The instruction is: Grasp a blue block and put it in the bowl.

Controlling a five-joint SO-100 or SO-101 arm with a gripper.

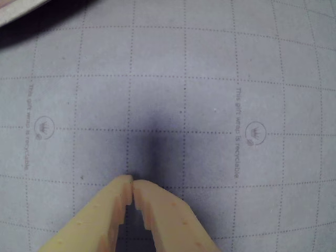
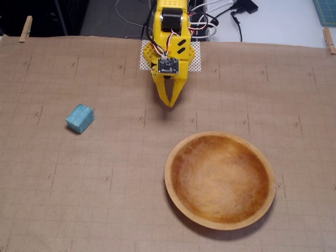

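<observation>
Wrist view: gripper [image 1: 132, 181] tips pressed together, nothing between them, hovering over gridded wrapping paper [image 1: 210, 68] with its shadow just ahead; no block in sight, only a pale curved edge at top left, can't tell what it is. Fixed view: gripper [image 2: 170, 103] points down just off the arm base, tips together, empty. Blue block [image 2: 80, 118] sits on the paper-covered bench [image 2: 63, 205], well to the left of the gripper, untouched. Bowl [image 2: 220, 224] lies below and right of the gripper, empty. So nothing is done yet: reach, grasp, carry and drop all remain. Path from gripper to block looks clear; bowl is on the opposite side, not in the way. Clothespins [image 2: 25, 28] at the paper's edges and cables [image 2: 231, 18] behind the arm are well clear.
</observation>
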